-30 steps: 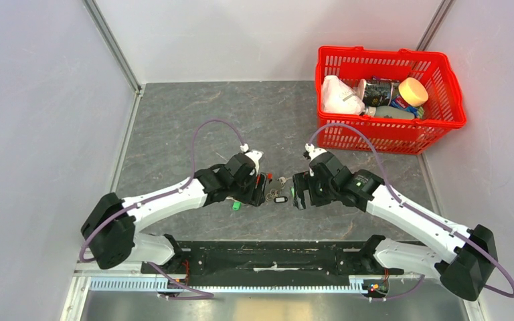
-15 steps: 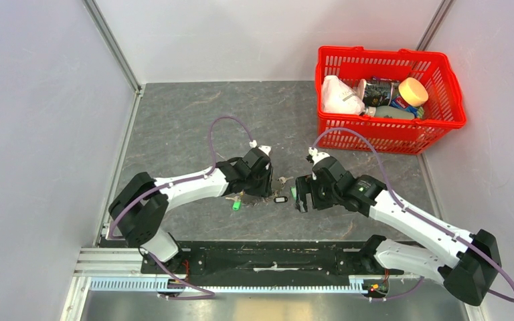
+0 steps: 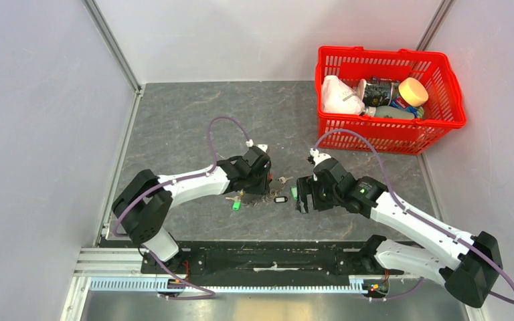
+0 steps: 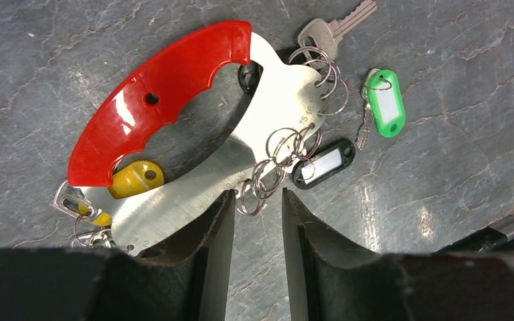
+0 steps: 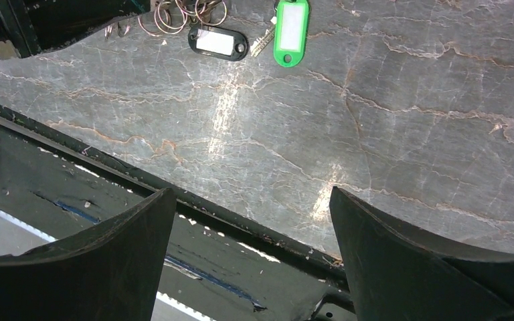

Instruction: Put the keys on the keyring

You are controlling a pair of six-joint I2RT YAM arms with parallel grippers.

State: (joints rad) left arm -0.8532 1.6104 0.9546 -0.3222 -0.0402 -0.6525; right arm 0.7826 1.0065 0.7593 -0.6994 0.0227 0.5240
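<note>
Since a second ago the left arm has folded its elbow in and brought the left gripper [image 4: 255, 195] down over the keys [image 4: 328, 30], its jaws narrowing to a slim gap; the right arm has barely shifted. The keyring [image 4: 154, 100], a red grip on a silvery plate, lies flat on the table [image 3: 174, 120], with split rings [image 4: 274, 160] and green [image 4: 385, 103] and black [image 4: 324, 162] tags beside it. Some rings sit at the fingertips, but I cannot tell whether they are pinched. A closing pinch may catch one loose ring and drag or scatter the bunch, as nothing steadies the keyring. The right gripper [image 5: 251, 194] hangs wide apart and empty near the table's front edge. Well apart, the red basket [image 3: 391, 137] holds a white pouch [image 3: 338, 97], dark can [image 3: 378, 90], grey bottle [image 3: 391, 112] and round yellow lid [image 3: 413, 90], but no keys.
</note>
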